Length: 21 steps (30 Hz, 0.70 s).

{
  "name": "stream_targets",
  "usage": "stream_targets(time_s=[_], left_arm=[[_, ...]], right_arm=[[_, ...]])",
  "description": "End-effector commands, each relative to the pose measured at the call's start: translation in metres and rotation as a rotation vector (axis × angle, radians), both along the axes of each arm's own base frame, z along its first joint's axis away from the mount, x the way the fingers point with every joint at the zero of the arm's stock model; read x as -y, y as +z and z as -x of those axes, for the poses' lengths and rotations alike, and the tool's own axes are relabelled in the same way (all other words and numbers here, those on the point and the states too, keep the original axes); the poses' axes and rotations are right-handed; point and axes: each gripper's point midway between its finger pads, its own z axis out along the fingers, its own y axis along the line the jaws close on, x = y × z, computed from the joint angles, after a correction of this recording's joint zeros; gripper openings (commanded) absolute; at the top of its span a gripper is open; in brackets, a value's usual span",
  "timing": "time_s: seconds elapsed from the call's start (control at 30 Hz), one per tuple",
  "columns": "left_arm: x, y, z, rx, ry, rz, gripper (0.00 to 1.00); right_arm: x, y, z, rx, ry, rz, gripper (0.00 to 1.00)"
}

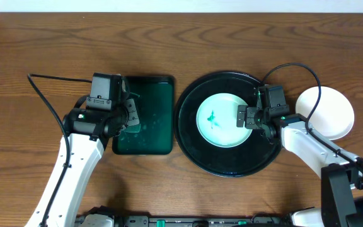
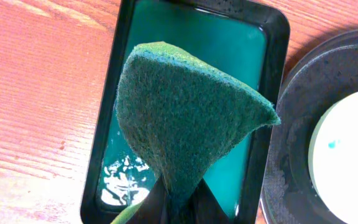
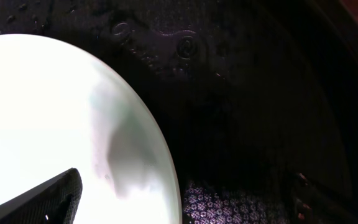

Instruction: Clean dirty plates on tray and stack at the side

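- Smeared plate [image 1: 219, 120] lies flat in the tray [image 1: 191, 142]; its rim seemingly sits between the parted right jaws.
- Likely light, stiff, slick: pinch that rim.
- Left jaws clamp a scouring pad [image 2: 185, 112].

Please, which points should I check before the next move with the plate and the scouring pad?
1. Left gripper shut on green fibrous scouring pad: ok.
2. Right gripper open, jaws astride the rim of the small round white plate: ok.
3. Plate lies inside round black tray: ok.
4. Plate free of green smear: not ok.
5. Pad wet enough: cannot tell.
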Motion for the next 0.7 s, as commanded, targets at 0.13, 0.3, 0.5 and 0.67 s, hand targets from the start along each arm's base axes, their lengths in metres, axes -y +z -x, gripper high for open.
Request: stream_targets(time_s=[0.13, 0.3, 0.5, 0.67], left_arm=[[0.0013, 0.0074, -0.0039, 0.018, -0.003, 0.001, 0.07], [0.0017, 0.0085, -0.0059, 0.027, -0.003, 0.003, 0.07], [0.0017, 0.0086, -0.0061, 0.028, -0.004, 0.003, 0.07], [0.0016, 0.0083, -0.0056, 0.026, -0.003, 0.002, 0.07]], right_arm=[[-0.0021, -0.0028, 0.0017, -0.007, 0.005, 0.003, 0.99], [-0.002, -0.0028, 0.0017, -0.007, 0.005, 0.003, 0.99], [-0.0021, -0.0026, 0.0016, -0.007, 0.005, 0.003, 0.99], [-0.0021, -0.0026, 0.0016, -0.007, 0.005, 0.003, 0.99]])
